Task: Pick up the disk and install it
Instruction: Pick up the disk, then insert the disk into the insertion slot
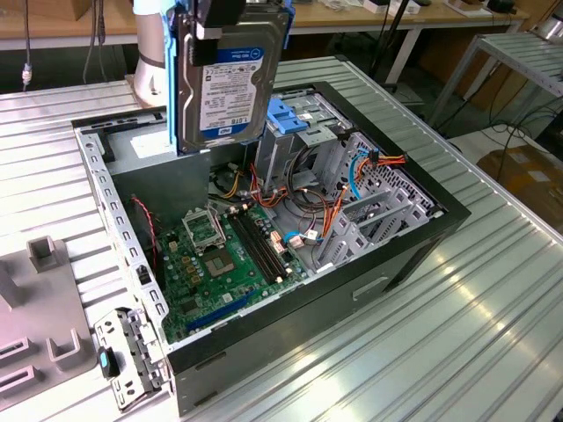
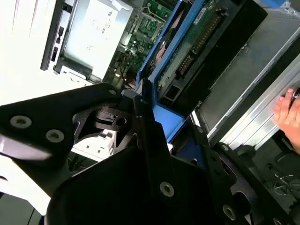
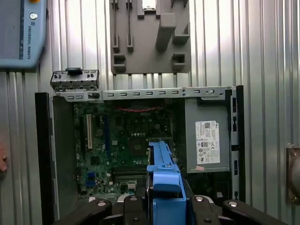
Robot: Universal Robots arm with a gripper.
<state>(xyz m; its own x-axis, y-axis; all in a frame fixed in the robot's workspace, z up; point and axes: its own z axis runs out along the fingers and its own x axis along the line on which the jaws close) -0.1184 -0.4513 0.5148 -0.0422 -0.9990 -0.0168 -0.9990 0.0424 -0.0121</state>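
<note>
**Blue-railed disk [image 1: 224,88] held above the open case [image 1: 396,264]**

I hold the disk by its upper end, my pincer [image 1: 218,22] clamped on the blue carrier. It hangs upright in the air, its label side showing in the exterior view. Below it is the motherboard [image 1: 211,255] of the open case, which lies mid-table on the ribbed metal table [image 1: 475,352]. In the first wrist view the blue rail [image 3: 164,183] juts out between my fingers.
</note>
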